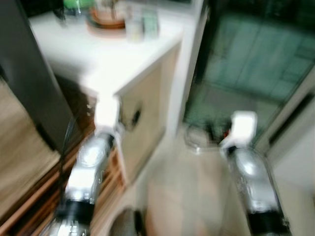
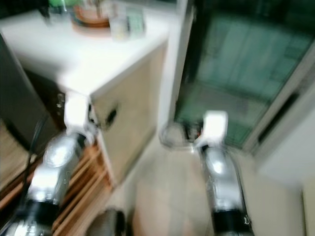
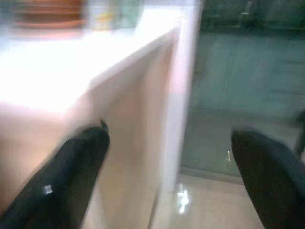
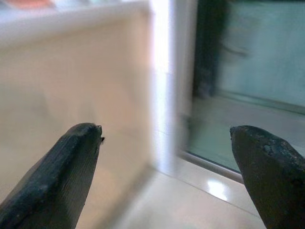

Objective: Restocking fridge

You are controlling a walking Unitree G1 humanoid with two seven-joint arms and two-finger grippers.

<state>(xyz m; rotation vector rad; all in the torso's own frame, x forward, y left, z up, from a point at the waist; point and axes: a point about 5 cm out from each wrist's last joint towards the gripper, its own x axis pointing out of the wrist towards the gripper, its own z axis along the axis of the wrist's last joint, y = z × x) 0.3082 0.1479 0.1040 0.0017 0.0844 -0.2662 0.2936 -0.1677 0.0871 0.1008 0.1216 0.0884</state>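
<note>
Both arms: silver metal casings w/ bright glare patches, black bands near lower ends. Left arm (image 1: 88, 167) ends in white blocky wrist housing; thin dark cable alongside. Right arm (image 1: 253, 182) same build, white housing at wrist. Head views blurred, no screws or markings legible. Left gripper (image 3: 167, 176) and right gripper (image 4: 167, 176): two long matte-black tapered fingers each, w/ rounded tips.
</note>
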